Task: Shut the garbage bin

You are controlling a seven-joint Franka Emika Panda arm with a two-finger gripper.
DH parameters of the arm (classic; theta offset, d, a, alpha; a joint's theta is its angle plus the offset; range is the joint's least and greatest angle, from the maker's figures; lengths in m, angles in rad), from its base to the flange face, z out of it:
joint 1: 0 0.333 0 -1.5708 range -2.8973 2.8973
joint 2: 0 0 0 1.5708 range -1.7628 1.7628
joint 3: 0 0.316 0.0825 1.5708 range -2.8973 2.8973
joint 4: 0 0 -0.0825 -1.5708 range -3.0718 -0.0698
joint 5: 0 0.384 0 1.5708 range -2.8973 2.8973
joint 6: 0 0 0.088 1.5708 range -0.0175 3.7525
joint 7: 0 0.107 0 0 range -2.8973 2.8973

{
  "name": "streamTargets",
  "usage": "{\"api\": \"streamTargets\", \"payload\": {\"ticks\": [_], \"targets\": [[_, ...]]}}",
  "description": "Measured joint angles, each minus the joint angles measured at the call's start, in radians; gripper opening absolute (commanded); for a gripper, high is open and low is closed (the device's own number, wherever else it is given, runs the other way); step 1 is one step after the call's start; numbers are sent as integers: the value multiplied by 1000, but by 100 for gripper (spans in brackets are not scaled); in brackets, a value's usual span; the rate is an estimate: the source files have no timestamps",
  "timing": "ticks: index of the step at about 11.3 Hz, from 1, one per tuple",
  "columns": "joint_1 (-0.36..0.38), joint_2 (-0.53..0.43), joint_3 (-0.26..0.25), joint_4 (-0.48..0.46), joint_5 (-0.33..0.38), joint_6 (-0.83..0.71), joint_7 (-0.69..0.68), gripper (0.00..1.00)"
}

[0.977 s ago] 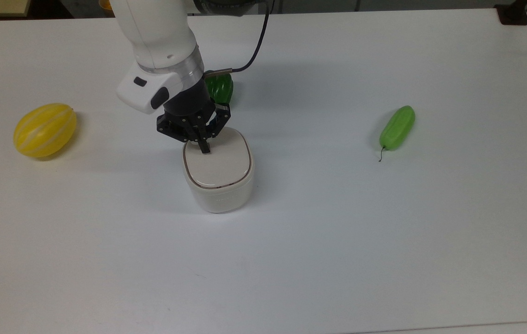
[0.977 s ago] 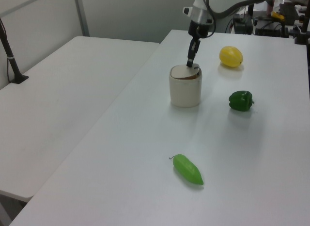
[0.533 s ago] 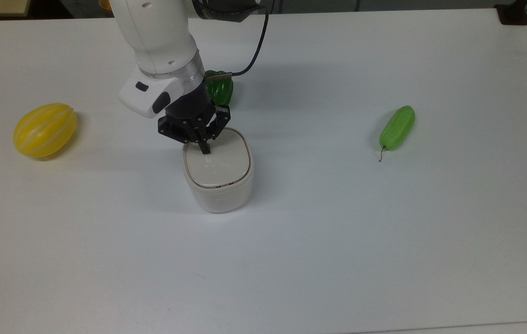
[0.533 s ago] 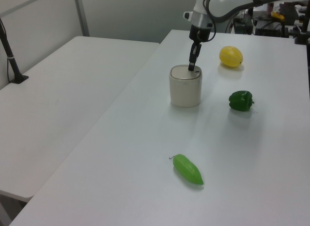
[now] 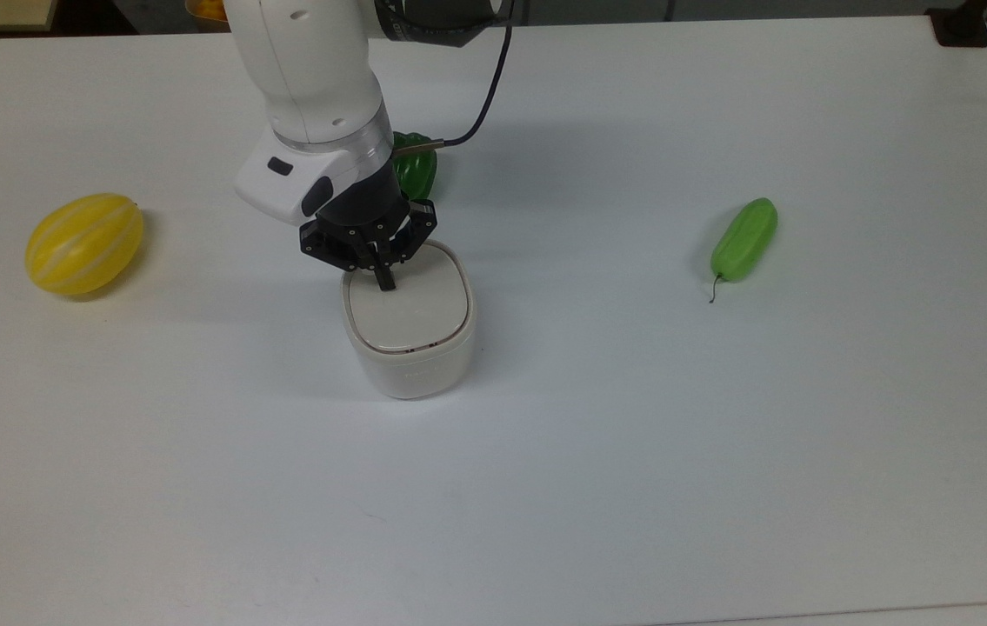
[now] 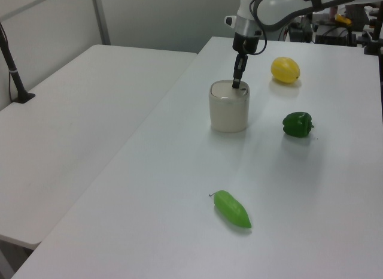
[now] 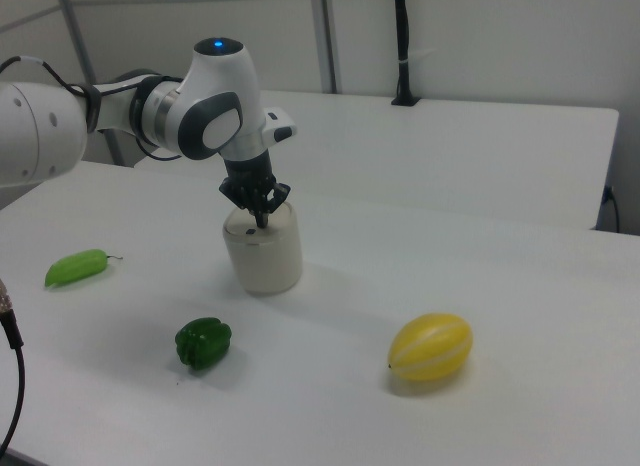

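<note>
One garbage bin [image 5: 407, 335] stands mid-table, lid down. The gripper [image 5: 384, 280] presses its lid, fingers drawn together, holding nothing. Around lie one yellow melon [image 5: 84, 243], one green pepper [image 6: 297, 124] and one green cucumber [image 5: 744, 238].

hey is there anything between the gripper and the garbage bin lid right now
Nothing visible. The gripper comes down straight onto the garbage bin, its tip on the lid. The green pepper, yellow melon and green cucumber all lie apart on the table, off to the sides.
</note>
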Motion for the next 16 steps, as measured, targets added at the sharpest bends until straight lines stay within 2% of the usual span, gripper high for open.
{"api": "streamTargets", "payload": {"ticks": [5,8,10,11,12,14,16], "targets": [[0,-21,-4,3,-9,0,0,0],[-37,-134,-11,-3,-9,-123,31,2],[-82,-240,-14,-6,-28,-319,86,19],[-105,-293,-15,-11,-49,-401,105,48],[-124,-341,-15,-24,-63,-460,112,99],[-145,-411,-16,-60,-80,-523,124,100],[-148,-436,-16,-76,-84,-531,138,100]]}}
